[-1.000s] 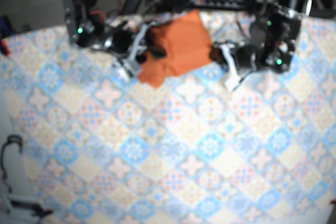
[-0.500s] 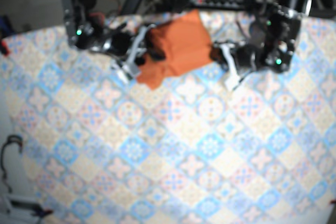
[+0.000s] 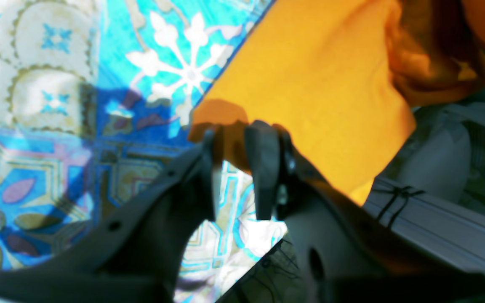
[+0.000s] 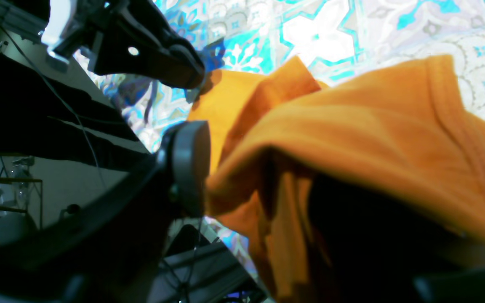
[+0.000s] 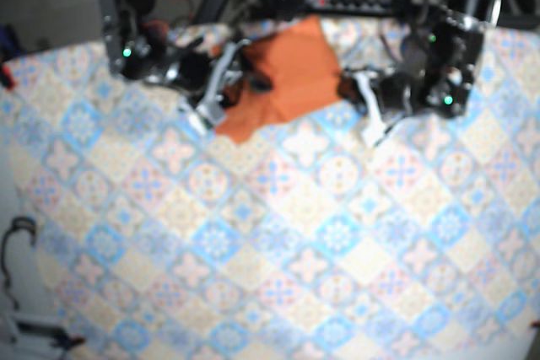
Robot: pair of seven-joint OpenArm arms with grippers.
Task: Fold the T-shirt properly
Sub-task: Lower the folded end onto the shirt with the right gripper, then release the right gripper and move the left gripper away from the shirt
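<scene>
Two pincers meet the orange T-shirt point(image 5: 291, 69), which lies bunched at the far edge of the patterned surface point(image 5: 278, 233), between the arms. The left pincer point(image 3: 230, 145) is parted over one corner. Fabric drapes over the right pincer point(image 5: 243, 83), so I cannot tell its grip.

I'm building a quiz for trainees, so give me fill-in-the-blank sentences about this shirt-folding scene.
1. The T-shirt is ___ in colour.
2. The left gripper has its jaws parted over one ___ of it.
3. The tablecloth has a tile pattern, mostly cream and ___.
Missing words: orange; corner; blue.
</scene>
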